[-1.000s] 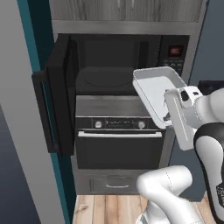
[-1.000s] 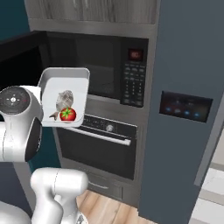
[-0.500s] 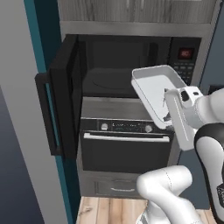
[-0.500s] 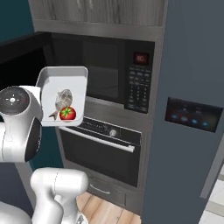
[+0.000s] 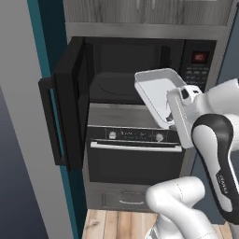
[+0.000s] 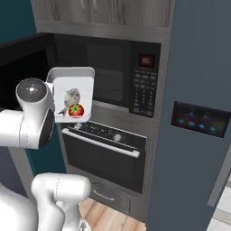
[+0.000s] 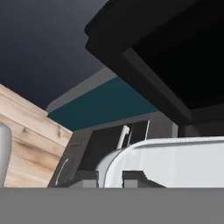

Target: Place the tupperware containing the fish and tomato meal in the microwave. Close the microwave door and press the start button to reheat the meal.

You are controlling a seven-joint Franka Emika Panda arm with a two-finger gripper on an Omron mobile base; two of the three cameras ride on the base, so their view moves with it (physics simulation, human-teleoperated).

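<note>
A: Before the microwave [image 5: 140,70], what does the arm carry?
B: The tupperware [image 5: 158,95], held roughly level, open side up. It hangs just in front of the open cavity, toward the keypad side, above the oven [image 5: 135,149].

A: Where is the fish and tomato meal [image 6: 72,104]?
B: Inside the tupperware, on its floor: a pale fish piece with a red tomato just beside it.

A: How do the fingers stand?
B: The gripper [image 7: 110,177] closes narrowly on the tupperware's rim; both dark tips meet the pale wall in the hand view.

A: And the microwave door [image 5: 70,102]?
B: Swung fully out to the left of the cavity, its vertical handle [image 5: 51,121] facing outward. The red display [image 6: 145,60] glows on the keypad panel, right of the cavity.
</note>
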